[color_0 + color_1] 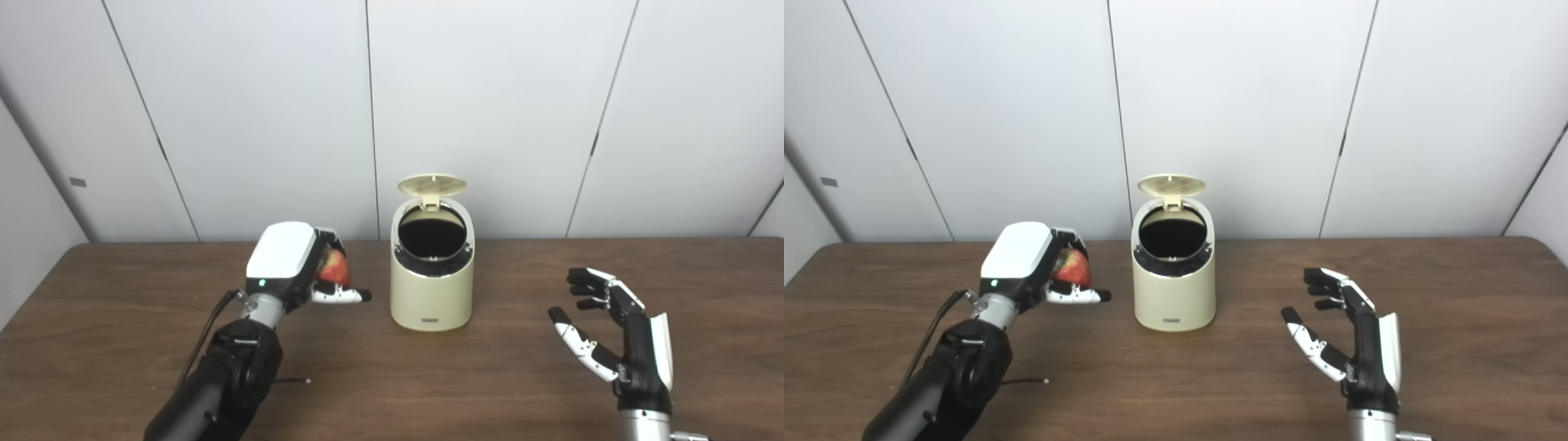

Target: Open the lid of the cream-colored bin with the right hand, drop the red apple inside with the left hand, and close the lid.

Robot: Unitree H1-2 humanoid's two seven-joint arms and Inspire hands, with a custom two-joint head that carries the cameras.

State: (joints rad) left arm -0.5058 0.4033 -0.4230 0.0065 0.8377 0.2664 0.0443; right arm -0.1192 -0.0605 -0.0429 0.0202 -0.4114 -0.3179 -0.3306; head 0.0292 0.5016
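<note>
With the lid (432,184) up, my left hand (294,263) clasps the red apple (334,268) beside the cream-colored bin (432,294); my right hand (612,331) waits, fingers spread. Next, I judge: carry over the opening, release.

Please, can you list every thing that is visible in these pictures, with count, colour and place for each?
bin: one, cream-coloured, upright at the table's centre, dark inside
lid: one, cream, raised open at the bin's rear edge
apple: one, red, held in the left hand, left of the bin
table: one, dark brown wood, across the foreground
wall panels: several, white, behind the table
left hand: one, white and black, closed on the apple
right hand: one, black and white, open, right of the bin, holding nothing
</note>
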